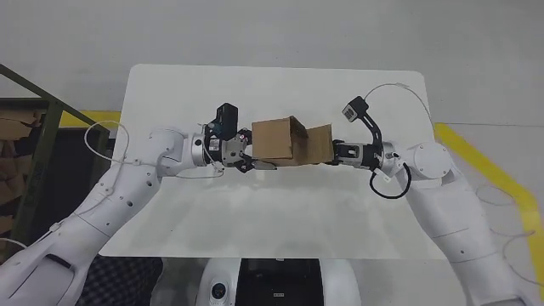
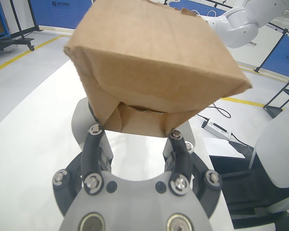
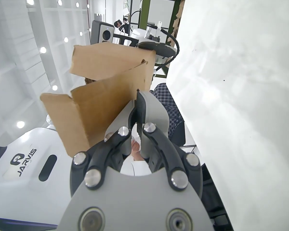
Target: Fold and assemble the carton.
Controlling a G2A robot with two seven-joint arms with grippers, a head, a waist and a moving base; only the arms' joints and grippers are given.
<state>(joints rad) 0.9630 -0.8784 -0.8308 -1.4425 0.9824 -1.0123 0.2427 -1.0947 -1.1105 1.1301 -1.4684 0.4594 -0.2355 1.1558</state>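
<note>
Left pincer [image 2: 134, 132]: clamps your carton [image 2: 154, 56] by one end.
Right pincer [image 3: 136, 111]: pinches an open flap [image 3: 98, 106].
Carton: held aloft over the white table [image 1: 340, 212].
Progress: body squared; you've flaps left to close.

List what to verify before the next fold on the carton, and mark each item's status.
1. Right gripper clamped on a carton panel: ok.
2. Left gripper closed across the carton's opposite end: ok.
3. Carton lifted clear of the table: ok.
4. Flaps on the right gripper's side closed: not ok; the open flap juts outward.
5. End flaps by the left gripper fully locked: cannot tell.
</note>
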